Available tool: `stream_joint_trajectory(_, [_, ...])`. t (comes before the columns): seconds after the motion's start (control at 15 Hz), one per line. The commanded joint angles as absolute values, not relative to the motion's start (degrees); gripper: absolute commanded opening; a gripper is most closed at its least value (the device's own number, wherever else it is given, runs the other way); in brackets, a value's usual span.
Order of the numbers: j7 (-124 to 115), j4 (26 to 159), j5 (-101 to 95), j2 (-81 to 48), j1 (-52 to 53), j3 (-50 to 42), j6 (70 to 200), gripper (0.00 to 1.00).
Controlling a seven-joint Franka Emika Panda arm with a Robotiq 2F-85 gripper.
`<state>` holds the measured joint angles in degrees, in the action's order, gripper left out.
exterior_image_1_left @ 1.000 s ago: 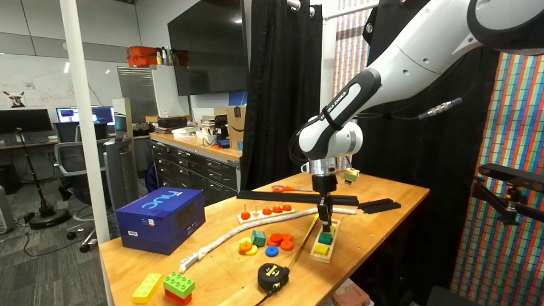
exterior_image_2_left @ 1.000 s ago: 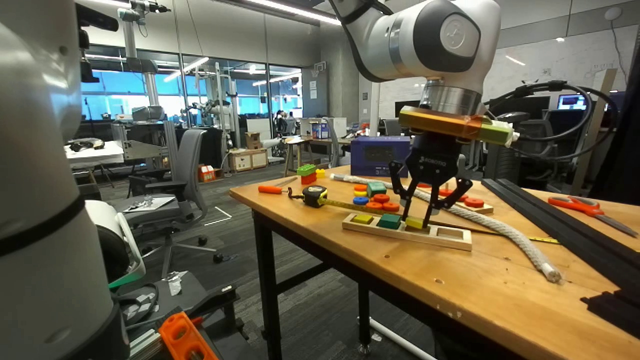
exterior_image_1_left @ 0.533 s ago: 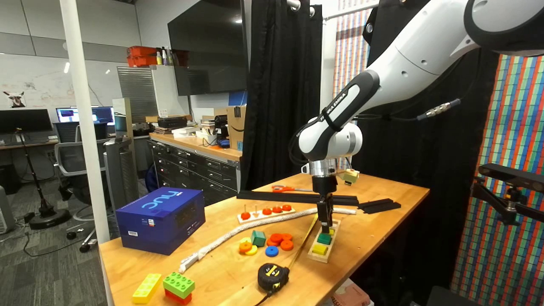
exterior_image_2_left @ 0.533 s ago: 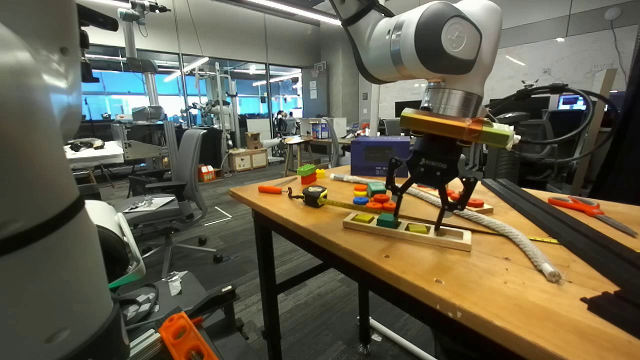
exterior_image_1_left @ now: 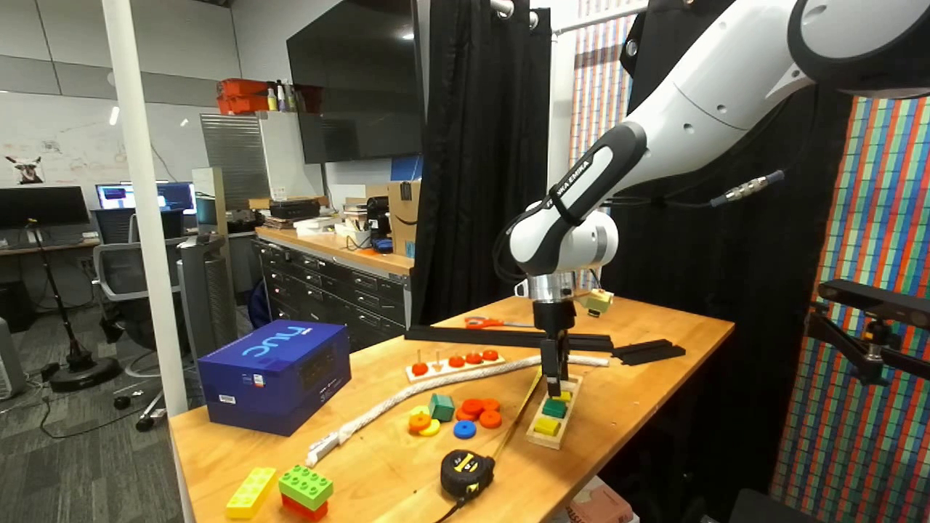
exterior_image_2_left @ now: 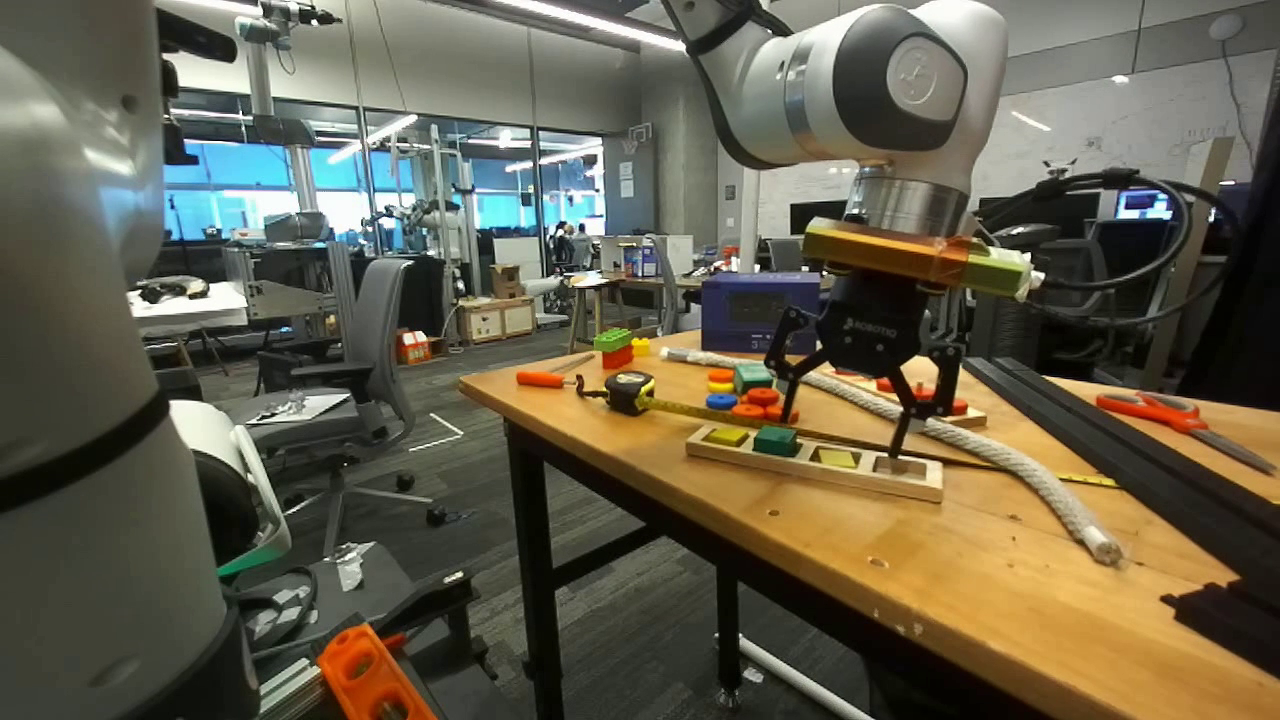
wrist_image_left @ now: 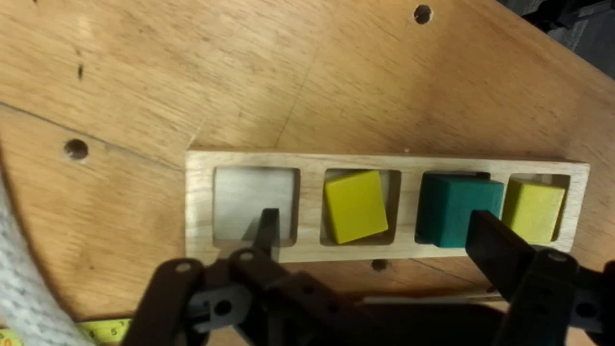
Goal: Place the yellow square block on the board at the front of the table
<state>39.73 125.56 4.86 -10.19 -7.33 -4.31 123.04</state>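
The board [wrist_image_left: 310, 206] is a pale wooden tray with a row of square compartments, near the table edge. The yellow square block [wrist_image_left: 355, 206] lies in an inner compartment, turned askew against its walls; in an exterior view the yellow square block [exterior_image_2_left: 838, 458] sits low inside the board. Beside it a green block [wrist_image_left: 473, 206] sticks up from its compartment, and another yellow block [wrist_image_left: 535, 214] occupies the end one. The compartment at the opposite end shows its bare floor. Above the board my gripper [exterior_image_2_left: 840, 438] stands open, fingers wide apart on either side of the yellow square block, touching nothing visible there.
Beyond the board lie a tape measure [exterior_image_2_left: 630, 392] with its tape out, a white rope [exterior_image_1_left: 429, 388], and loose rings by a green piece [exterior_image_1_left: 441, 407]. A blue box [exterior_image_1_left: 276, 374], black rails [exterior_image_1_left: 508, 336] and orange scissors [exterior_image_2_left: 1150, 406] are farther off.
My fingers have spread from a grip on the yellow square block to wide open, and the gripper has risen slightly. The block has dropped lower into its compartment; the board shifted a little.
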Motion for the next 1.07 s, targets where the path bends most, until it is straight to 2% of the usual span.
stream_joint_trajectory(0.0, [36.0,124.1,3.9,-7.6,-6.8,-3.6,122.1,1.00])
stream_joint_trajectory(0.6, [11.7,126.6,-6.4,13.7,-2.6,-1.1,121.1,1.00])
stream_joint_trajectory(1.0, [-9.3,127.3,-13.8,30.4,-3.6,4.2,110.5,1.00])
